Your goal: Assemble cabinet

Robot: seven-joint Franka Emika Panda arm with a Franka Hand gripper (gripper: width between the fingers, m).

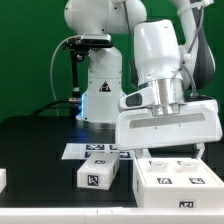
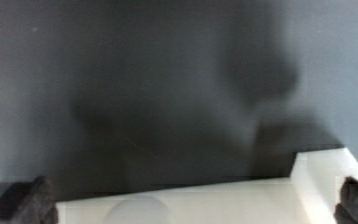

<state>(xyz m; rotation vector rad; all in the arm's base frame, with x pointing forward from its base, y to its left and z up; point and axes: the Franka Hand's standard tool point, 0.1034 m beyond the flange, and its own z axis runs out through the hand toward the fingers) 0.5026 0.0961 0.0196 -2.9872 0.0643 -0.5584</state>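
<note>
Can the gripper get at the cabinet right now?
Probably yes. The gripper hangs open right above the cabinet, with nothing between them. The small tagged block sits clear toward the exterior view's left. The fit between the fingers looks tight.

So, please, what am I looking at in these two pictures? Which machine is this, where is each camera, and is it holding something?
It is one white robot arm with a two-finger gripper. The exterior view comes from a camera off the arm, and the blurred wrist view comes from a camera on its wrist. On the dark table lie the cabinet, a small tagged block and the flat marker board. The gripper is open above the cabinet and seems to hold nothing.
</note>
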